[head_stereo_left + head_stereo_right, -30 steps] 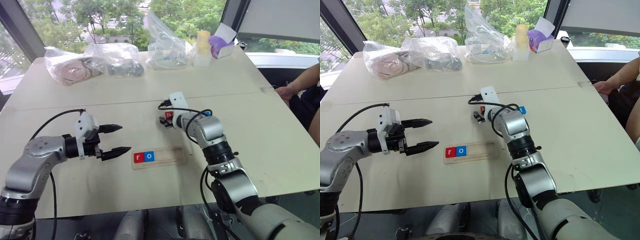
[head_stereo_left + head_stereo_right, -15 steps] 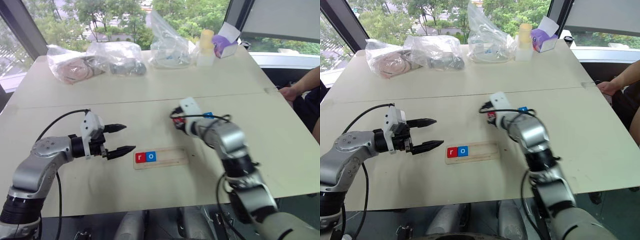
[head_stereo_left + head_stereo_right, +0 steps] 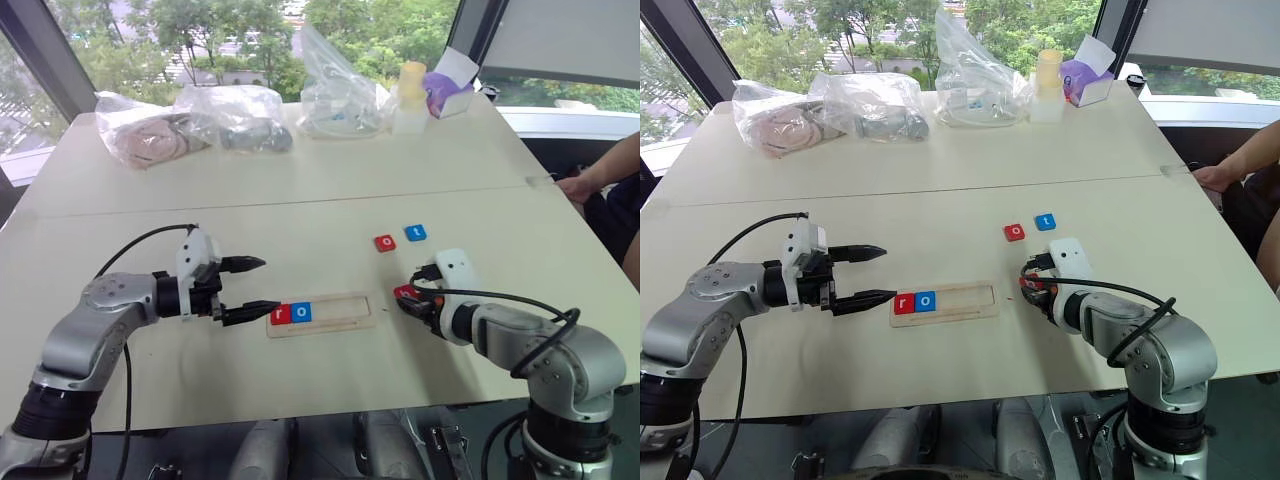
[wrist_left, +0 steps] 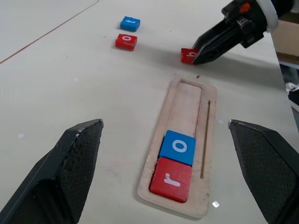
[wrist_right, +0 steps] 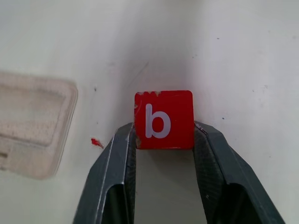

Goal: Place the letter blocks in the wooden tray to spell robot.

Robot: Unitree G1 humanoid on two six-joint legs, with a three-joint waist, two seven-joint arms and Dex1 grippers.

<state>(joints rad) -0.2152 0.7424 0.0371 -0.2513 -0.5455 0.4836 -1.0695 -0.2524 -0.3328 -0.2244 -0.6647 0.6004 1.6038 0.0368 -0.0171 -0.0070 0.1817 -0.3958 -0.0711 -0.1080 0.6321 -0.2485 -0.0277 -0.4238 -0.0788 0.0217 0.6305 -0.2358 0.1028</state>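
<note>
Red b block (image 5: 163, 120) sitting pinched between right claw (image 3: 412, 303) fingers, just off open end of wooden tray (image 3: 352, 309), low over surface (image 3: 300, 210). Tray holding red r block (image 4: 171, 179) and blue o block (image 4: 178, 147) at its left end; three slots standing empty. Red o block (image 3: 385, 243) and blue t block (image 3: 415, 232) lying loose beyond tray. Left claw (image 3: 254, 288) hanging wide open, empty, beside tray's r end. Risks: b going in rotated or riding up on tray rim; shallow grip slipping; nudging tray.
</note>
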